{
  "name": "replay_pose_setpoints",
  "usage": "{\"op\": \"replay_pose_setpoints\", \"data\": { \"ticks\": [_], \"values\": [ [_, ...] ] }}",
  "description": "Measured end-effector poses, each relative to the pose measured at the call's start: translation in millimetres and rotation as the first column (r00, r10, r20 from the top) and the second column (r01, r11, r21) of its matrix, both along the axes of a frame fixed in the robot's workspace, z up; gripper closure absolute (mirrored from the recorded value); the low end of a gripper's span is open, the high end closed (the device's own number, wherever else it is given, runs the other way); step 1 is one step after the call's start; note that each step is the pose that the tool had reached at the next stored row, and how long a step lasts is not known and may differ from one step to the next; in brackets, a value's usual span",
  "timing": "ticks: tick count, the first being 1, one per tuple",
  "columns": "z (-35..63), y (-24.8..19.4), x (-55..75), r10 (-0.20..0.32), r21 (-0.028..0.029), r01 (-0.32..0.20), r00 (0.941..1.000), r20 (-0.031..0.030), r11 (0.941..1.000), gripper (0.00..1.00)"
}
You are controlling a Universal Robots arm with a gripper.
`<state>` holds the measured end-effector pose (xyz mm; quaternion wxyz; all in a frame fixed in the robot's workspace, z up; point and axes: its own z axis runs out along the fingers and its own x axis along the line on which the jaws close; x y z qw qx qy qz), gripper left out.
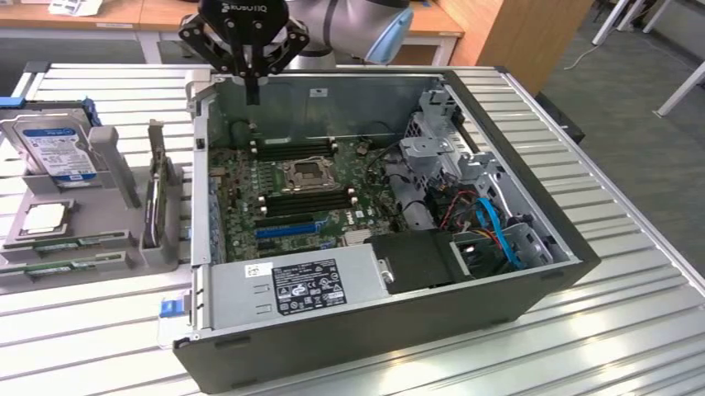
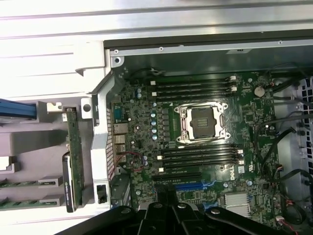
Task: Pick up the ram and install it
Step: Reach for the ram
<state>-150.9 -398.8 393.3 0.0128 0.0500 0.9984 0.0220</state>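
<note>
1. An expansion card stands on its long edge in a slot of the grey holder point(image 2: 29, 147), just outside the computer case point(image 2: 195, 46). In the exterior view that card point(image 1: 154, 190) is on the left of the case point(image 1: 385, 338), with the holder point(image 1: 105, 153) around it.
2. The two green sticks point(image 1: 61, 244) of ram lie flat in the holder's front slots, side by side.
3. The pincer point(image 1: 253, 95) is clenched, fingers pressed together and pointing down, with nothing between them.
4. It hangs above the case's rear wall, well apart from the ram. The wrist view catches its black body point(image 2: 168, 218) over the motherboard.
5. Inside the case, the CPU socket point(image 1: 305, 173) sits mid-board with long black memory slots point(image 1: 303, 200) on both sides of it. The wrist view shows the same socket point(image 2: 202, 122) and slots point(image 2: 200, 154).
6. A hard drive point(image 1: 55, 148) with a blue-white label leans upright at the holder's far end.
7. The power supply point(image 1: 297, 285) fills the case's near corner.
8. It all rests on a slatted metal desk point(image 1: 617, 313).
</note>
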Motion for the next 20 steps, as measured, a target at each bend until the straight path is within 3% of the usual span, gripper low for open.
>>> {"op": "replay_pose_setpoints", "data": {
  "ticks": [20],
  "values": [
    [0.0, 0.0, -32.3, -0.023, 0.0000, 0.023, 0.9997, 0.0000, 0.9997, 0.90]
  ]
}}
